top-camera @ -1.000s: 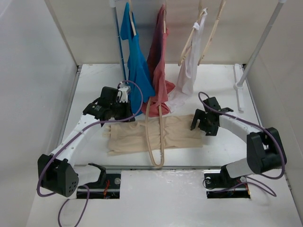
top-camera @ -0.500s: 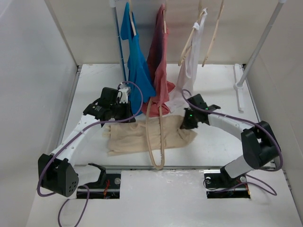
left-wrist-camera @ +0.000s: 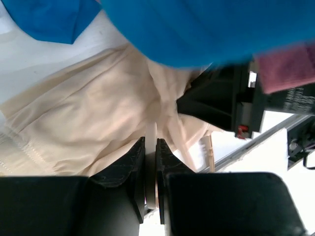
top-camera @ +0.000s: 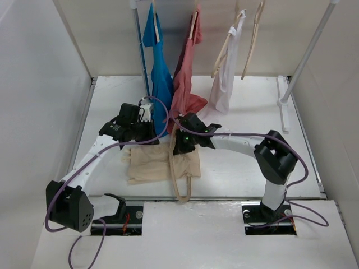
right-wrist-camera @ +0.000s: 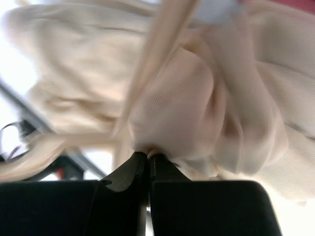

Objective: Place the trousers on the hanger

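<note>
View from above: a white desk (top-camera: 247, 168) with two robot arms reaching in from the near edge. The trousers (top-camera: 148, 165), soft wrinkled cream cloth, lie bunched left of centre on the desk, doubled over on themselves. The hanger (right-wrist-camera: 160, 49), a thin pale tan loop, lies across them from front to back.

The right claw (right-wrist-camera: 148, 155) is pinched shut on a fold of trouser cloth, just beside the hanger's bar. The left claw (left-wrist-camera: 150, 142) is almost closed, gripping a thin pale strip that looks like part of the hanger. A blue garment (top-camera: 162, 84) and a red T-shirt (top-camera: 185, 84) hang from the rail directly behind both claws.

The step in hand appears to be drawing the trouser legs through the hanger loop. To do it well:
- The left claw should hold the hanger fixed, so the cloth slides and the loop does not drag along.
- The right claw should pull low and level across the bar, since thin cloth slips easily from a small pinch.
- The pull should end with roughly equal lengths on either side of the bar.
- Both claws should stay clear of the hanging hems, which could snag.
</note>
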`<state>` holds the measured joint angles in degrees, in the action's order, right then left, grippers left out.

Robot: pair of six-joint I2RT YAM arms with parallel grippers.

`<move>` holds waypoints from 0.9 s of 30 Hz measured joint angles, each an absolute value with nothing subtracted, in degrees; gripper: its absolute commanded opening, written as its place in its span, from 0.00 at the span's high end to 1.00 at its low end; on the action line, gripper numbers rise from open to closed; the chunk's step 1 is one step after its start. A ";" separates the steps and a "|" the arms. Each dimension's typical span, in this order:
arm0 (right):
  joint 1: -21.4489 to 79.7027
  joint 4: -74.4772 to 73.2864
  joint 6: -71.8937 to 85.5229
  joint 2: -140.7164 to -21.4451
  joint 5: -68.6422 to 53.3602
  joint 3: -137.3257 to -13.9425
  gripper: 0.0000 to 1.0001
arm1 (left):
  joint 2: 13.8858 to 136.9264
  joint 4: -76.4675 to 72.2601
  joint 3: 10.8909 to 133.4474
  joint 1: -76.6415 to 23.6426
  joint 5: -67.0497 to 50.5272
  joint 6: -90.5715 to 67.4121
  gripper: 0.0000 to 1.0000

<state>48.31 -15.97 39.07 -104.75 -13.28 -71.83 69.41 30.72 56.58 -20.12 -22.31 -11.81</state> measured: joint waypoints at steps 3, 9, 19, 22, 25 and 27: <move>47.70 -16.43 39.31 -105.25 -12.47 -71.02 1.00 | 69.47 30.24 56.58 -19.75 -22.13 -11.99 1.00; 47.70 -15.62 39.33 -104.97 -12.49 -70.41 0.68 | 69.47 29.98 56.58 -19.77 -22.09 -11.99 1.00; 47.77 -19.33 33.82 -103.94 -14.92 -70.63 0.31 | 69.47 29.74 56.58 -19.62 -20.73 -11.68 1.00; 48.14 -19.38 32.01 -94.89 -14.41 -67.81 0.30 | 69.47 29.71 56.58 -19.64 -20.93 -11.73 1.00; 48.51 -18.09 30.85 -85.14 -12.73 -64.99 0.66 | 69.47 29.63 56.58 -19.64 -20.93 -11.68 1.00; 48.31 -17.12 31.83 -81.65 -11.14 -63.48 1.00 | 69.47 29.63 56.58 -19.64 -20.93 -11.68 1.00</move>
